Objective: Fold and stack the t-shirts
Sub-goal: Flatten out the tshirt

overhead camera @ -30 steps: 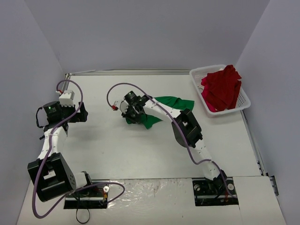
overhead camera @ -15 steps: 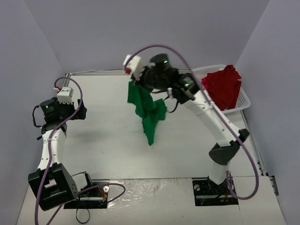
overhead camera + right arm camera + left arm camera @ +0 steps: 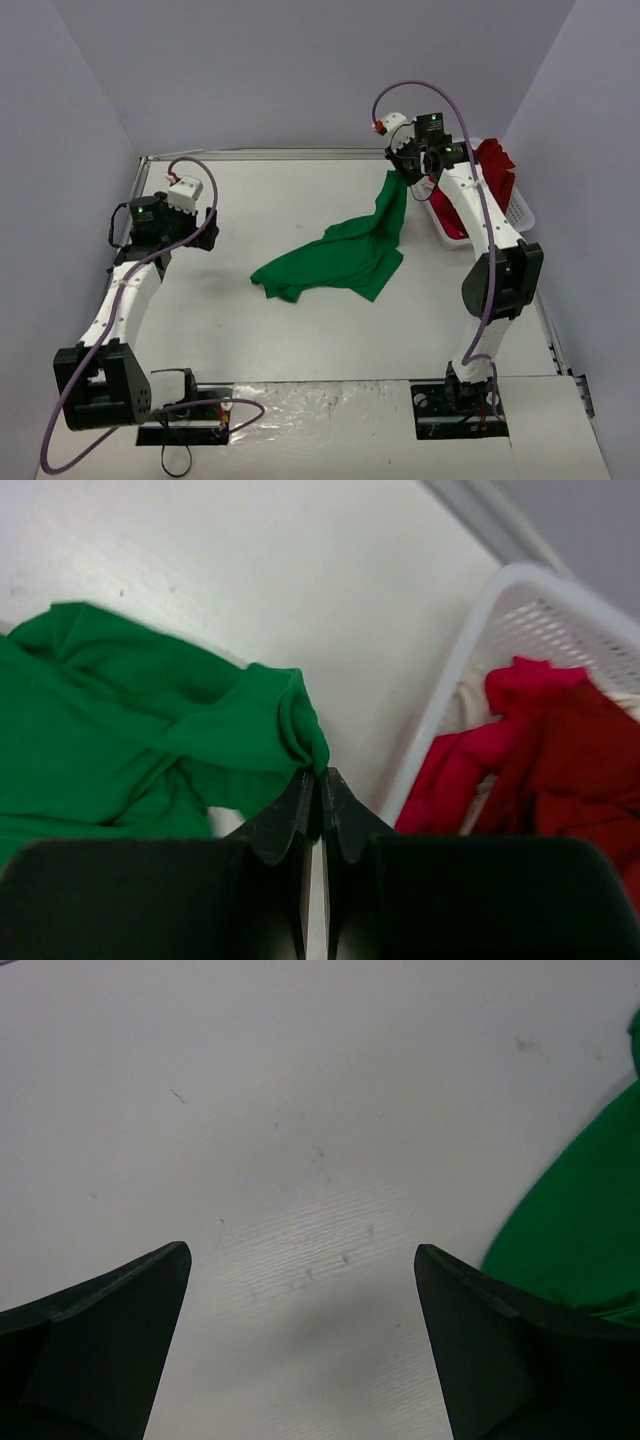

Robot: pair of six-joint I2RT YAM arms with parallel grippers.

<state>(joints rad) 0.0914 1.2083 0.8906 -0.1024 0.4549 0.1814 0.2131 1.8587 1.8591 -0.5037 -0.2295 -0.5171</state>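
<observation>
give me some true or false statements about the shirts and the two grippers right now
1. The right gripper is shut on an edge of the green t-shirt. True.
2. The red t-shirt lies spread flat on the table. False: it sits bunched up in the white basket.
3. The left gripper is open and holds nothing. True.
4. The green t-shirt is neatly folded. False: it is crumpled, one end lifted by the right gripper and the rest lying on the table.
5. The green t-shirt is stacked on the red t-shirt. False: the two are apart.
</observation>
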